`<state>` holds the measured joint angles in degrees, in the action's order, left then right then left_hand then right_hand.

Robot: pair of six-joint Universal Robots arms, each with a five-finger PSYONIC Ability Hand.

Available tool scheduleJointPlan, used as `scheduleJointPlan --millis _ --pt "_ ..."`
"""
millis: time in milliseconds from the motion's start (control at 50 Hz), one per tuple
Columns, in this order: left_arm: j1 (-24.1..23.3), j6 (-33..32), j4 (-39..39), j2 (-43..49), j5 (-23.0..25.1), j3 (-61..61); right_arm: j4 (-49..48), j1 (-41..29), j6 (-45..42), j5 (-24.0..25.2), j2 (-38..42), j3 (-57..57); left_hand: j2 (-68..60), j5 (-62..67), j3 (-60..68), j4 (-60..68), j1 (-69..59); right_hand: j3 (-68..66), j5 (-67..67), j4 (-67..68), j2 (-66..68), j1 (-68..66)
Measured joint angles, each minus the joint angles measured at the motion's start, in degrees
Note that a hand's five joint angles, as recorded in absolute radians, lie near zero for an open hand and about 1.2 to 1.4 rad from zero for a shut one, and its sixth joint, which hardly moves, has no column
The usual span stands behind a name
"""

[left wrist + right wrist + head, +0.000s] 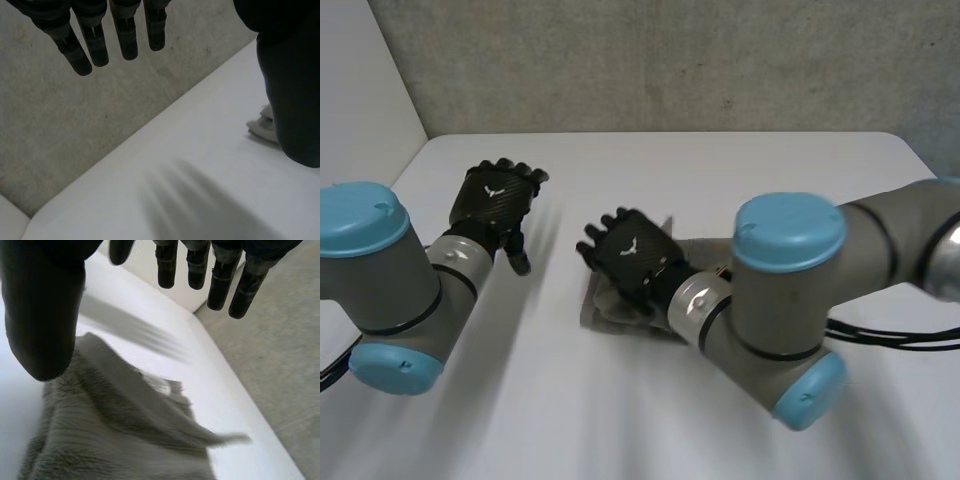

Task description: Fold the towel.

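White table, grey wall behind | towel: grey, rumpled, mid-table, not yet squared | right hand: fingers straight and spread, poised over the towel, gripping nothing, likely placed to take an edge | left hand: at towel's 10 o'clock, fingers relaxed, empty, held clear.

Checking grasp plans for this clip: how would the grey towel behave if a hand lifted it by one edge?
Probably floppy: the towel lies in soft folds, one corner trailing flat. Its fuzzy pile should grip rather than slip. Pushed, it would likely bunch on the table.
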<state>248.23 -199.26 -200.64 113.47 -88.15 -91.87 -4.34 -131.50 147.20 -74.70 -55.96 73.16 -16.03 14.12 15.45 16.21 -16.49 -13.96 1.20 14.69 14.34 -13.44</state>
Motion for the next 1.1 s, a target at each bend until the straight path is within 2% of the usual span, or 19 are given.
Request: scheduleJointPlan --millis 220,380,480,640,840,1100 --pt "-7.4 0.14 -1.73 0.9 -0.06 3.47 0.15 13.43 7.93 -0.39 -15.07 12.97 0.0 0.0 -0.01 0.0 0.0 0.0 -0.14 0.0 0.0 0.19" --pt "-12.98 0.0 -1.66 6.06 -0.28 7.17 -2.23 21.48 10.66 -0.49 -19.95 25.92 0.0 0.0 -0.07 0.0 0.0 -0.53 3.75 0.17 0.3 -1.18" --pt "-14.31 -0.12 -1.3 11.71 -0.76 11.19 -5.71 24.64 10.73 -1.19 -20.0 32.68 0.0 0.02 -0.07 0.0 0.0 -7.48 11.3 6.78 6.29 -7.92" --pt "-14.63 1.4 -0.58 17.39 -1.5 16.34 -8.59 26.37 10.39 -2.58 -15.71 35.69 0.0 0.06 -0.07 0.0 0.0 -8.84 13.12 8.7 6.56 -9.48" --pt "-17.37 6.24 -0.3 16.07 -1.38 17.66 -9.79 26.22 10.12 -3.35 -12.44 34.59 0.0 0.09 -0.07 0.0 0.0 -11.72 15.22 10.74 10.79 -11.53" --pt "-19.2 6.98 -0.32 13.9 -1.35 16.97 -11.25 25.66 10.12 -4.42 -11.97 34.6 0.0 0.09 -0.07 0.0 0.0 -14.64 17.82 13.63 13.89 -15.25"
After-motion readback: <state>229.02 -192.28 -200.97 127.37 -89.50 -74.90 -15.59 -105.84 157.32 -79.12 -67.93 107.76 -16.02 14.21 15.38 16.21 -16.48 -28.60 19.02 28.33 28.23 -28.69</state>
